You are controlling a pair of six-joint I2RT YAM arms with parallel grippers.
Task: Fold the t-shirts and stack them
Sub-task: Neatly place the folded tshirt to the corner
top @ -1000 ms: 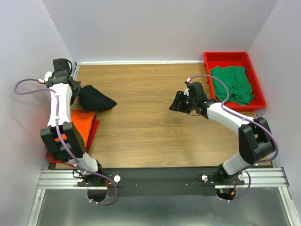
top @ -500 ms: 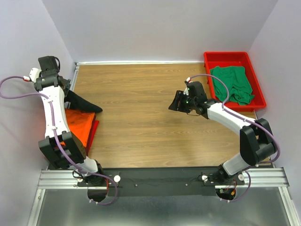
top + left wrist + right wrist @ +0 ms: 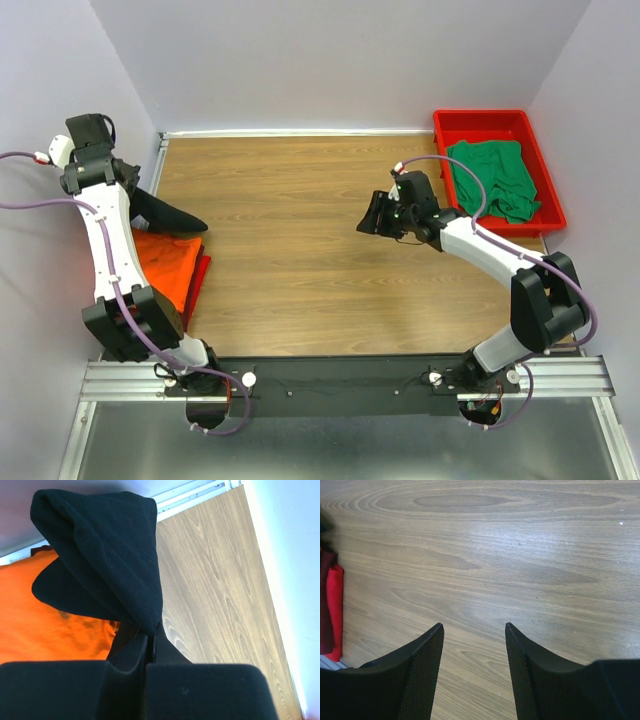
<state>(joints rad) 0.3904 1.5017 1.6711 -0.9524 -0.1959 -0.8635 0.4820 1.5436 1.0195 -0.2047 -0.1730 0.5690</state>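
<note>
My left gripper [image 3: 132,193] is shut on the folded black t-shirt [image 3: 170,213] and holds it over the table's far left edge, above the orange t-shirt [image 3: 160,262]. In the left wrist view the black t-shirt [image 3: 110,555] hangs from the closed jaws over the orange t-shirt [image 3: 30,620]. A dark red t-shirt [image 3: 198,278] lies under the orange one. The green t-shirt [image 3: 492,178] lies crumpled in the red tray [image 3: 545,180]. My right gripper [image 3: 371,220] is open and empty above the table's middle; it also shows in the right wrist view [image 3: 474,630].
The wooden table [image 3: 300,250] has a white rail along its back edge. Grey walls close in on the left, back and right. The dark red and red cloth edges [image 3: 330,610] show at the left of the right wrist view.
My left gripper has pulled the black t-shirt leftward toward the table's left edge, over the orange t-shirt. The right arm has barely moved.
</note>
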